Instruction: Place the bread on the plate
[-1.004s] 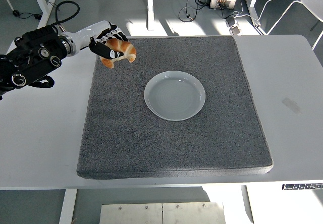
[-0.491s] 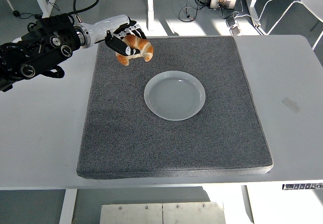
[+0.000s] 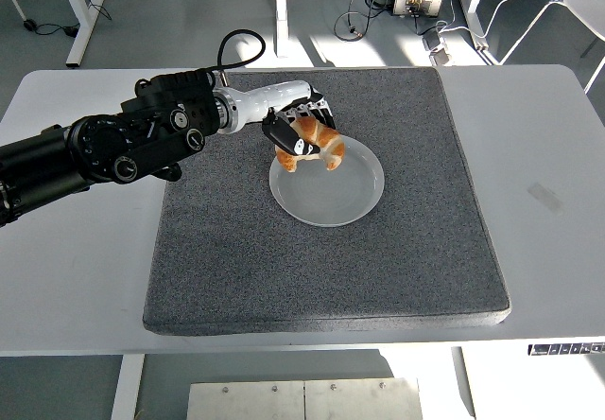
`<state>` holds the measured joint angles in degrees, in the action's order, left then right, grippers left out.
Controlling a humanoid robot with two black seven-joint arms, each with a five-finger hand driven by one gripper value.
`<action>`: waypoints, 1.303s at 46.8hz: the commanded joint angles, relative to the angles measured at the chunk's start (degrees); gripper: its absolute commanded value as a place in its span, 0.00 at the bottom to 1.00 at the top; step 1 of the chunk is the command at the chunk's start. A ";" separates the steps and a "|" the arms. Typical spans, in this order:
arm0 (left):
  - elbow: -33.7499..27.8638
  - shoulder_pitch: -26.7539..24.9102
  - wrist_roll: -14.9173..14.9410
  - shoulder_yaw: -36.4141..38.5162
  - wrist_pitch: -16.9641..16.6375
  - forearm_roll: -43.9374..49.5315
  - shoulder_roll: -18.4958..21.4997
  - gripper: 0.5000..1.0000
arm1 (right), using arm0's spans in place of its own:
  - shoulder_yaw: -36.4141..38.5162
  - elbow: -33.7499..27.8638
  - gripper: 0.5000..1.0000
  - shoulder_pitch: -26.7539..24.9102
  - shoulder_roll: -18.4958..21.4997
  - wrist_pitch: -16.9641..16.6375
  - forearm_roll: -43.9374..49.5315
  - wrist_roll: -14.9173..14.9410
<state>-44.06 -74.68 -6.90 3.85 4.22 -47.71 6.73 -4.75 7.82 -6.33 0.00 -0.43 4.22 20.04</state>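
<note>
The left robot hand (image 3: 301, 136), gripping the bread (image 3: 312, 145), has swung across; the plate (image 3: 327, 193) now sits just beneath, ready for release.

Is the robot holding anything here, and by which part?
The left hand holds the bread, fingers wrapped over its upper middle, both ends sticking out, over the plate's far left rim.

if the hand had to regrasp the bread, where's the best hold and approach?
Likely the thick middle of the golden-brown crescent bread, approached from above. Its tapered ends curve away and give less to hold. The left hand already wraps its fingers around that middle, over the far-left rim of the round white plate. How firmly it holds can't be told.
</note>
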 commanded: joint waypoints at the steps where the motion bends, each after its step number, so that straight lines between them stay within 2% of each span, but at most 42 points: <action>1: 0.73 0.41 -0.04 0.02 0.00 -0.11 -0.75 0.00 | 0.00 0.00 1.00 0.00 0.00 -0.01 0.00 0.00; 11: 6.61 1.47 -1.80 2.04 0.00 -0.02 -4.97 0.00 | 0.00 0.00 1.00 0.00 0.00 -0.01 0.00 0.00; 23: 7.67 2.70 -1.89 2.04 -0.09 0.33 -6.73 0.00 | 0.00 0.00 1.00 0.00 0.00 -0.01 0.00 0.00; 39: 12.50 3.58 -3.73 2.13 0.09 0.51 -6.73 0.00 | 0.00 0.00 1.00 0.00 0.00 -0.01 0.00 0.00; 59: 12.51 4.02 -3.73 2.13 0.09 0.51 -6.73 0.00 | 0.00 0.00 1.00 0.00 0.00 -0.01 0.00 0.00; 60: 12.51 4.02 -3.73 2.13 0.09 0.51 -6.73 0.10 | 0.00 0.00 1.00 0.00 0.00 -0.01 0.00 0.00; 61: 12.51 4.02 -3.73 2.13 0.09 0.51 -6.73 0.26 | 0.00 0.00 1.00 0.00 0.00 -0.01 0.00 0.00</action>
<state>-31.54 -70.67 -10.65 5.98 4.31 -47.19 0.00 -4.75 7.82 -6.33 0.00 -0.45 4.22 20.04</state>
